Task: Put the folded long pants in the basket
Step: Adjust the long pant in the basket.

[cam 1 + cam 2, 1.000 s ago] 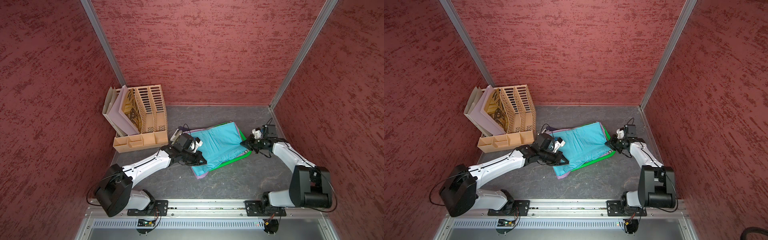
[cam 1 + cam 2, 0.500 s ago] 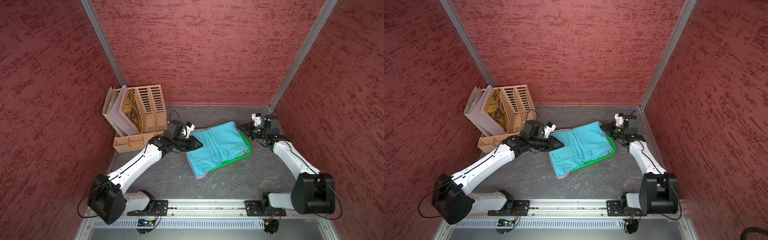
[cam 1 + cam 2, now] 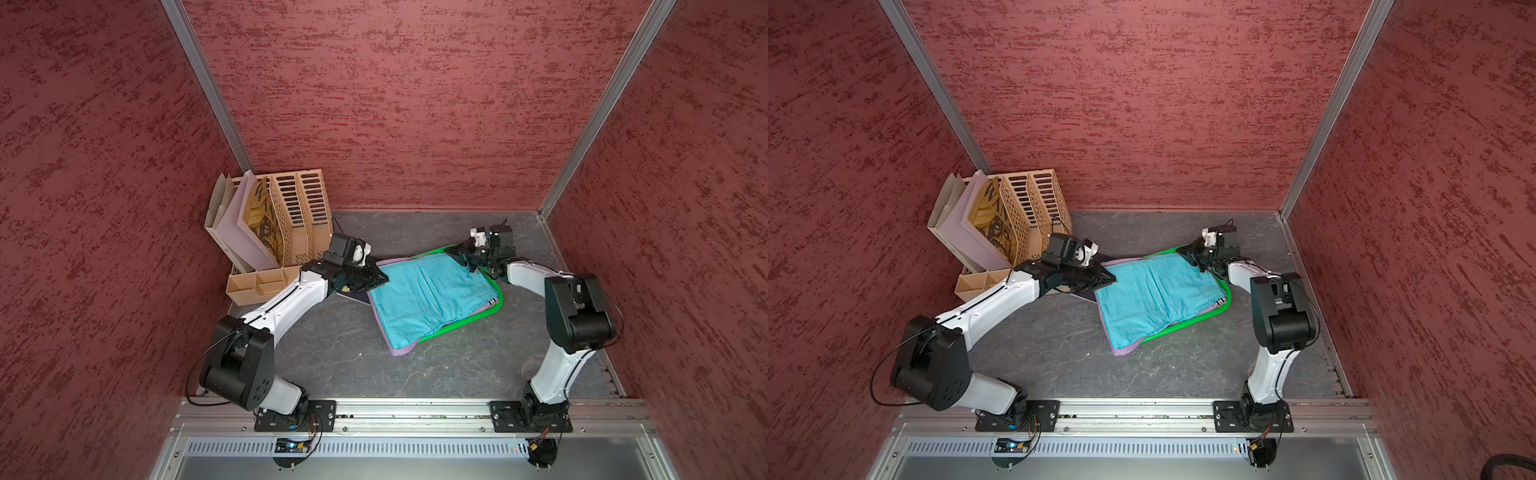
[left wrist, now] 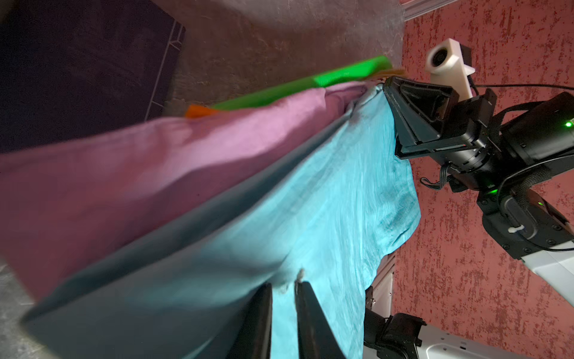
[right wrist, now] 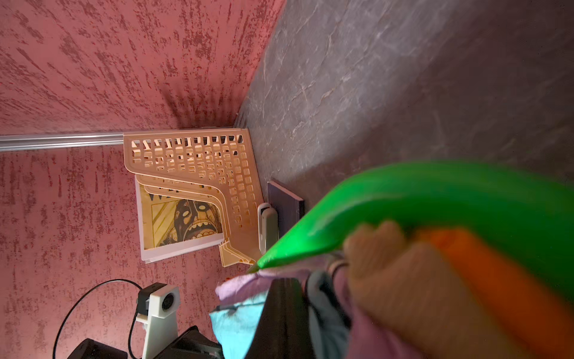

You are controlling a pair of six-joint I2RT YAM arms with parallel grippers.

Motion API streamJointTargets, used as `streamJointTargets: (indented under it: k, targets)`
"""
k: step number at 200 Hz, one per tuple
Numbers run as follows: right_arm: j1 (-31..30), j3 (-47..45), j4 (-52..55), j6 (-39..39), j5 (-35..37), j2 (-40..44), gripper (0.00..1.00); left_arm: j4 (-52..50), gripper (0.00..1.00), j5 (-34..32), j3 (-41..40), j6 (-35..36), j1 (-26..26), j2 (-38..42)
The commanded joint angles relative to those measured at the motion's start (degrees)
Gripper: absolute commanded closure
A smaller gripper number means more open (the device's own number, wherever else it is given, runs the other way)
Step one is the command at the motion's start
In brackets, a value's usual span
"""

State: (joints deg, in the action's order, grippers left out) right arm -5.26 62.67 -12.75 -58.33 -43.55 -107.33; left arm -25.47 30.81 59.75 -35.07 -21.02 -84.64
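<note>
Pants (image 3: 432, 297) lie as one pile at centre frame in both top views, teal on top, lilac under it, seated on the basket (image 3: 461, 325), whose green rim shows along the pile's top, right and lower edges. The pile's lower-left corner overhangs the rim onto the table (image 3: 415, 374). Against a second ago, the pile sits much where it was. The left gripper (image 3: 380, 279) has left the pile's lower-left edge for its upper-left edge, near the organiser (image 3: 299, 216). The right gripper (image 3: 455, 253) has gone from the right edge up to the top corner. Left wrist view: jaws stand narrowly parted over teal cloth; whether cloth is pinched cannot be told. Right gripper is closed with cloth bunched against it; a pinch cannot be confirmed. Orange (image 5: 484, 264) and khaki (image 5: 403, 279) layers show inside the rim in the right wrist view. Judgement: all four pairs are in or on the basket, and the arms now appear to be squaring the overhang; the task looks nearly done.
</note>
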Motion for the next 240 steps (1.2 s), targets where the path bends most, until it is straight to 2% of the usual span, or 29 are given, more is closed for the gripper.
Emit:
streamJointTargets:
  k: [1,23,47,81,108,139,156,166,189,212,240]
  targets:
    - [3.76,1.29,0.99,0.75,5.60,-5.16,1.00,0.02,0.79,-2.65,-1.93,1.55,0.83,-0.12]
    - [4.51,1.94,1.33,1.57,4.57,-6.01,1.00,0.62,0.79,-1.90,-2.79,1.49,1.58,-0.95]
    - [4.55,3.16,4.10,2.88,3.47,-2.52,1.00,-0.77,0.78,-1.44,-1.25,2.20,1.77,-1.32]
    - [4.55,5.40,12.78,6.52,3.00,9.08,1.00,-3.64,0.72,-1.62,3.80,2.03,1.14,4.46]
    - [4.34,1.54,16.63,5.58,2.65,18.98,1.00,-6.72,0.70,-0.01,6.43,2.55,-4.18,7.62]
    - [-0.23,-9.96,14.62,3.91,0.65,28.15,1.00,-0.01,0.71,-0.32,-2.40,-1.78,-15.91,10.87]
    - [-2.64,-14.68,18.09,5.43,1.55,31.30,1.00,2.96,0.85,-1.38,-7.98,-3.85,-20.73,12.69]
    - [-2.87,-18.22,18.08,5.95,1.63,32.87,1.00,4.82,0.87,-1.62,-10.97,-4.52,-23.01,13.76]
    - [-2.75,-22.60,23.96,13.47,5.60,34.24,1.00,6.60,0.87,-2.07,-15.98,-5.57,-27.15,14.87]
    - [-0.92,-25.45,27.20,18.42,10.47,34.82,1.00,7.40,0.87,-4.18,-19.81,-6.96,-28.21,15.64]
    - [5.08,-28.32,24.68,18.82,10.63,33.60,1.00,8.33,0.88,-5.61,-23.43,-7.91,-25.77,16.43]
